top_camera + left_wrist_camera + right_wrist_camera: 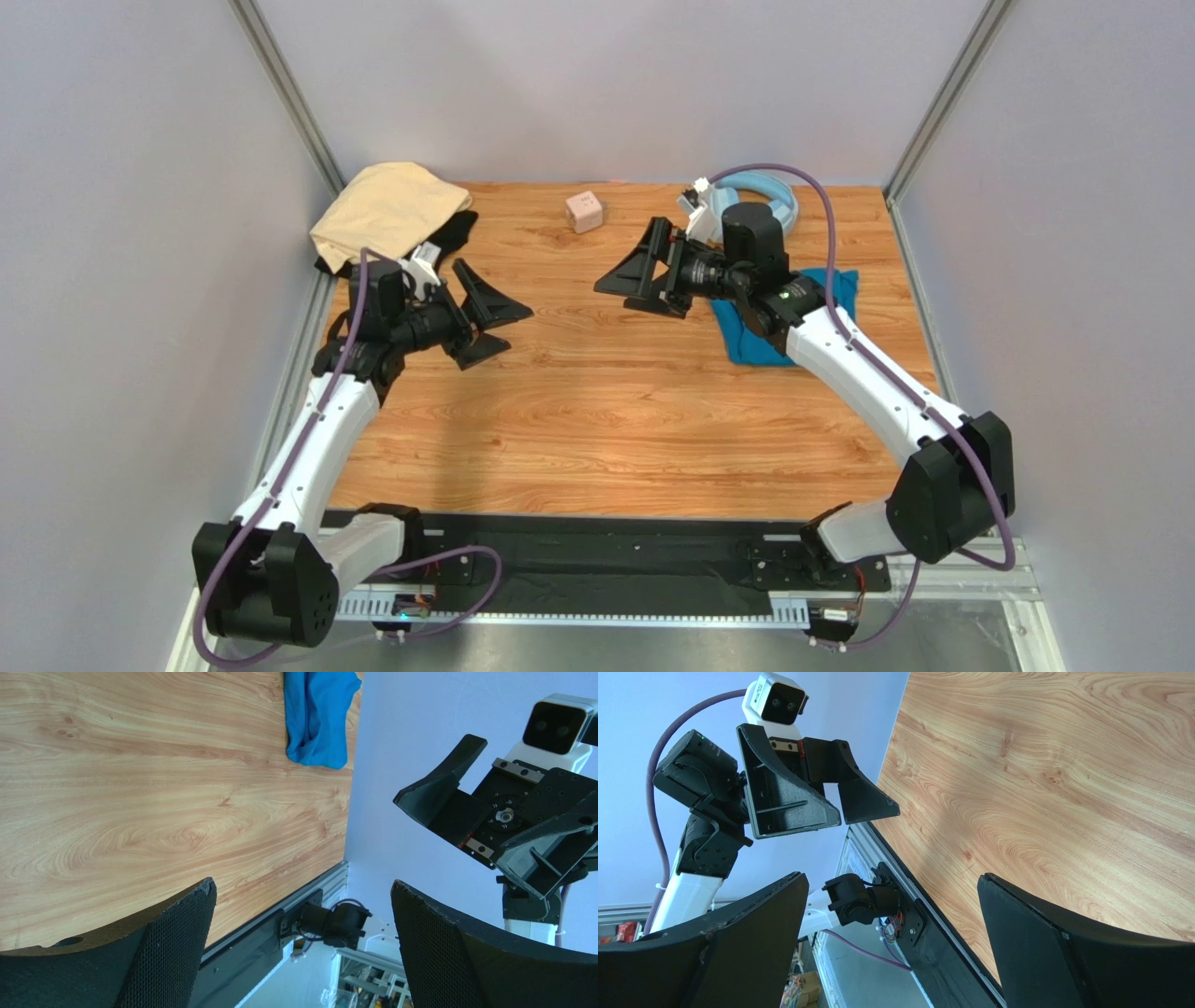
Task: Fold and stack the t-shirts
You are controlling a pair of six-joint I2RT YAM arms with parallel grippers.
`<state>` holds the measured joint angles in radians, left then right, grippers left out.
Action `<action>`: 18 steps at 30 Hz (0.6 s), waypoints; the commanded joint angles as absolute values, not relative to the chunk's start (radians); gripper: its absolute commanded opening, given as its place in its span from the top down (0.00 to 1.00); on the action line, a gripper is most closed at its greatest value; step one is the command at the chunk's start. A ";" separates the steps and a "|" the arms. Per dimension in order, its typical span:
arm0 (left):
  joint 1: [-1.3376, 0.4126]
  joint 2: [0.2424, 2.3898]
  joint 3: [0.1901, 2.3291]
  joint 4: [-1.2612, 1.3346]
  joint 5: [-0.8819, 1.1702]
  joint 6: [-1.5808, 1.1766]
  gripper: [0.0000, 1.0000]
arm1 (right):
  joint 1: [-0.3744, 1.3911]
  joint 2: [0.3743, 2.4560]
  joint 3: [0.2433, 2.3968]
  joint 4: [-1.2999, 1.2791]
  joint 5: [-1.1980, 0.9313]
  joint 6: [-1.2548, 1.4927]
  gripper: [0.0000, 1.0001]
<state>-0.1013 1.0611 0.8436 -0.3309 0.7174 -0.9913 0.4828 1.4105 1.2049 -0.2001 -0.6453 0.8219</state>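
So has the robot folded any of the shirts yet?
Nothing looks done yet. The cream shirt lies bunched in the far left corner, partly over the black shirt, and the blue shirt sits rumpled on the right. In hand: nothing. The left gripper and right gripper are both open and empty. All the folding and stacking is left.

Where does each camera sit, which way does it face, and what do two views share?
Top external: above, behind the robot, looking down on the table; left arm, right arm, left end effector and right end effector, both open.
Left wrist: on the left arm, facing across to the teal shirt and right end effector; own fingers below.
Right wrist: on the right arm, facing across to the left end effector; own fingers below.
Shared: top and left wrist show the teal shirt.
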 commanded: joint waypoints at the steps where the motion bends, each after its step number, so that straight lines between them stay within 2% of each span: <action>1: -0.104 1.063 0.859 -0.273 0.762 -1.020 0.00 | 0.480 1.446 1.213 -0.184 -0.669 0.873 0.00; 6: -0.103 1.118 0.859 -0.134 0.851 -1.066 0.00 | 0.480 1.508 1.265 -0.230 -0.675 0.882 0.00; 13: -0.104 1.196 0.923 -0.164 0.862 -1.040 0.00 | 0.480 1.520 1.308 -0.253 -0.608 0.821 0.00; 18: -0.101 1.268 1.027 -0.234 0.859 -0.991 0.00 | 0.480 1.529 1.391 -0.412 -0.478 0.764 0.00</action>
